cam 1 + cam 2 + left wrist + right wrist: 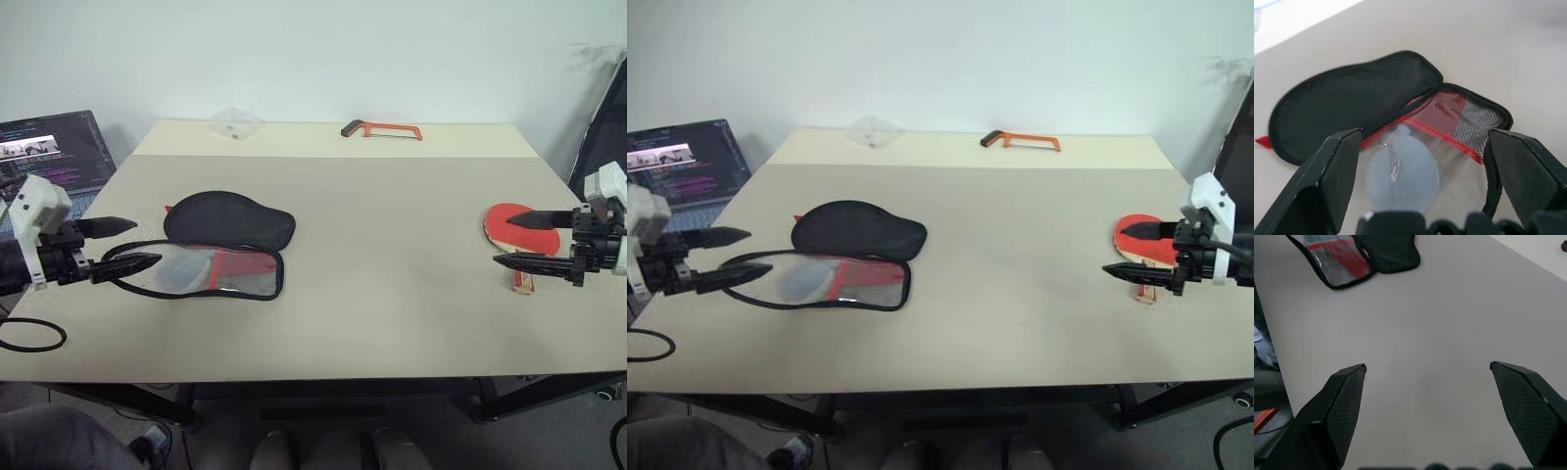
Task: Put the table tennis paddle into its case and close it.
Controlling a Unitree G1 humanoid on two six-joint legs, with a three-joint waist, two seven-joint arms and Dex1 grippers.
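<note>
Both grippers sit nearest the head camera, at opposite table edges, both empty. Left gripper (127, 245) has its jaws spread wide, hovering at the left tip of the case (220, 257). Right gripper (519, 241) is also spread wide, fingers pointing inward over the table tennis paddle (517, 231).

Paddle lies flat at the table's right side, red blade up, pale handle toward the near edge, partly hidden behind the right fingers. Can't tell if the fingers touch it.

Case lies left of centre, unzipped and folded open: black fabric half on the far side, clear plastic and mesh half toward the near edge, red lining showing inside. Small grey round pouch (1402, 167) rests on the clear half, seen between the left fingers in the left wrist view. Case and paddle are well apart, bare tabletop between.

Beyond them: orange-framed hacksaw (383, 130) near the far edge, a clear plastic item (235, 122) to its left. Thin black cable loop (31, 336) at the near-left corner. Laptop (54, 157) off the table's left side, screen on. Table (392, 294) is beige.
</note>
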